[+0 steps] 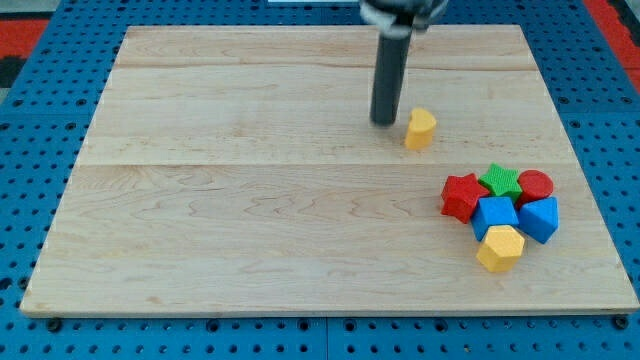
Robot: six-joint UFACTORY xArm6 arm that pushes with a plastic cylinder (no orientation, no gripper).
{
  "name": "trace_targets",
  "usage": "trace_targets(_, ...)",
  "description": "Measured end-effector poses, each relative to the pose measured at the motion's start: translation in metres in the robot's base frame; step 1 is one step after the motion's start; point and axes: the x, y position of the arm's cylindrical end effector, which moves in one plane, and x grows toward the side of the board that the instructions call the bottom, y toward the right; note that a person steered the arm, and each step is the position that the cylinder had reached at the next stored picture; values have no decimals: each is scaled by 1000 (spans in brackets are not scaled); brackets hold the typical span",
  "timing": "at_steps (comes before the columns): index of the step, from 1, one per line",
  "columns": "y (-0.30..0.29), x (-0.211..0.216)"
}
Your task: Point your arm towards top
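Cluster at the view's lower right of the tabletop (250, 220): yellow hexagon block (500, 247) nearest, blue cube (495, 214) and blue block (540, 219) behind it, then red star block (462, 195), green star block (501, 181), red cylinder (535, 186). Farther up, lone yellow block (420, 128). My tip (384, 122) sits just beside it at 9 o'clock. No fingers on this rod, so state can't be told.

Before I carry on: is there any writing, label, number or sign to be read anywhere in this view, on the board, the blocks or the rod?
None: no text can be read anywhere in this view.
The pale wooden board, the blue perforated base and the dark rod ending in my tip are unmarked.
The small yellow block beside my tip and the cluster of red, green, blue and yellow blocks bear no marks.
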Motion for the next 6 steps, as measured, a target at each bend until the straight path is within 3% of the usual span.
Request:
trace_targets(1, 8, 17)
trace_targets(2, -5, -53)
trace_targets(3, 42, -37)
trace_targets(4, 52, 46)
trace_targets(5, 46, 30)
trace_targets(6, 1, -47)
